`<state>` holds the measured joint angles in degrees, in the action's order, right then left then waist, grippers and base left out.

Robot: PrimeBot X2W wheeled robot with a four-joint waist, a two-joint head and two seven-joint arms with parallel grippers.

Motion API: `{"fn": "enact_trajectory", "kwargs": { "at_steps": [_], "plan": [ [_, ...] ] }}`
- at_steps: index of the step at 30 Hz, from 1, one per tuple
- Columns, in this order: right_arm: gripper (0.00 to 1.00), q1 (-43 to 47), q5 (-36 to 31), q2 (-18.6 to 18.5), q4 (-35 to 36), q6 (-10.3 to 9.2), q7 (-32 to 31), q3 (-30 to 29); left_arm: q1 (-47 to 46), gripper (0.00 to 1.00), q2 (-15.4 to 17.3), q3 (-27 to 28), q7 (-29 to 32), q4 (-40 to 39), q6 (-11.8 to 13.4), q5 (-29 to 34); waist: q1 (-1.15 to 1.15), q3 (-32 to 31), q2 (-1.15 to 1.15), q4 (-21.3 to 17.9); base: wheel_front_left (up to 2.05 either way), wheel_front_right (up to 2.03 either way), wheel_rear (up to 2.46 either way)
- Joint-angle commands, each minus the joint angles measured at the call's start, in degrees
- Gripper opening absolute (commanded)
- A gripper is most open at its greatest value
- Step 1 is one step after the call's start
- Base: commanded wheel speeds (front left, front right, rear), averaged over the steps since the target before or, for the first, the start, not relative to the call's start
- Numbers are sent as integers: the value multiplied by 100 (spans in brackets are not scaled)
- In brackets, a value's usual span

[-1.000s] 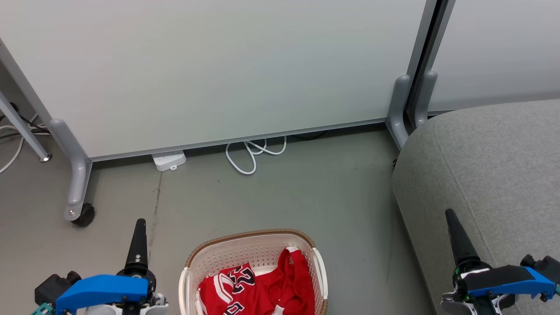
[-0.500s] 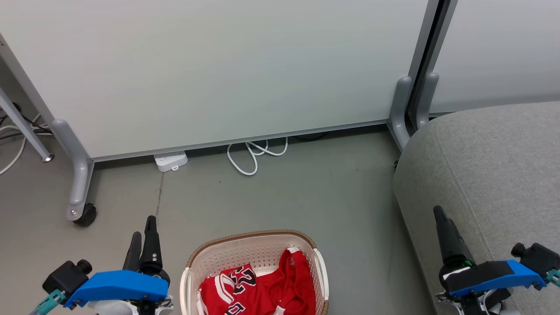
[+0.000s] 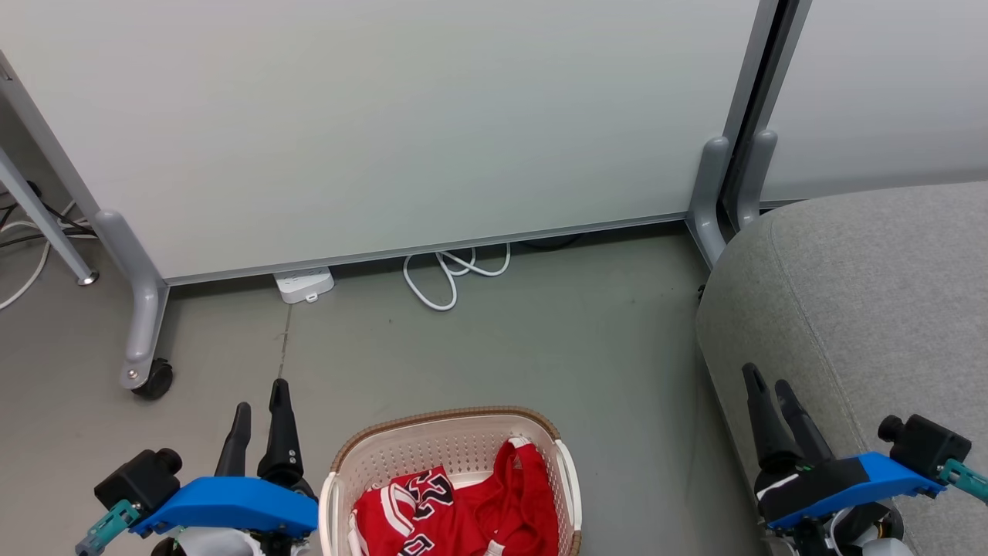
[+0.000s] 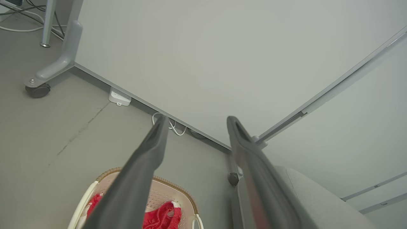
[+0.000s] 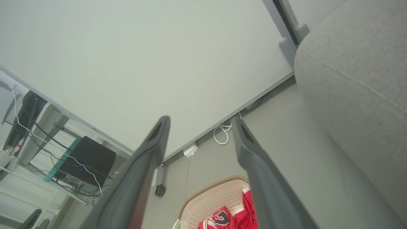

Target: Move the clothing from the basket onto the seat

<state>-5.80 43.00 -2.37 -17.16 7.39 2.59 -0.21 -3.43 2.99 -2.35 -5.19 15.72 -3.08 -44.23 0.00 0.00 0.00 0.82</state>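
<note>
Your left tool (image 3: 262, 395): fingers spread, empty, beside basket (image 3: 444, 415); your right tool (image 3: 764, 377): spread, empty, at seat (image 3: 872, 293) edge; clothing (image 3: 463, 513) in basket.

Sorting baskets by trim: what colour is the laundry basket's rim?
Brown, woven-look, on the cream perforated plastic laundry basket; clearest in the head view.

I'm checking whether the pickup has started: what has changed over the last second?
Both arms rolled nearly in place, so the left gripper and the right gripper each now show two spread fingers instead of one. Nothing was taken hold of. The clothing lies in the basket as before; the slight shift of the whole view is the camera's.
</note>
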Motion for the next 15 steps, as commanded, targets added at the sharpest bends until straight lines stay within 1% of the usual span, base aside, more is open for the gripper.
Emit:
{"fn": "enact_trajectory", "kwargs": {
  "at_steps": [1, 15],
  "plan": [
    [100, -167, -179, -42, 65, 8, 26, 20, -141, 100, 36, -15, -54, -45, 9, 153, 0, 0, 0, 1, 0, 0, 0],
    [100, -184, -1171, -50, 78, 10, 94, 47, -165, 100, 37, -138, -284, 64, 63, 1074, 0, -17, 0, 26, 0, 0, 0]
  ]
}}
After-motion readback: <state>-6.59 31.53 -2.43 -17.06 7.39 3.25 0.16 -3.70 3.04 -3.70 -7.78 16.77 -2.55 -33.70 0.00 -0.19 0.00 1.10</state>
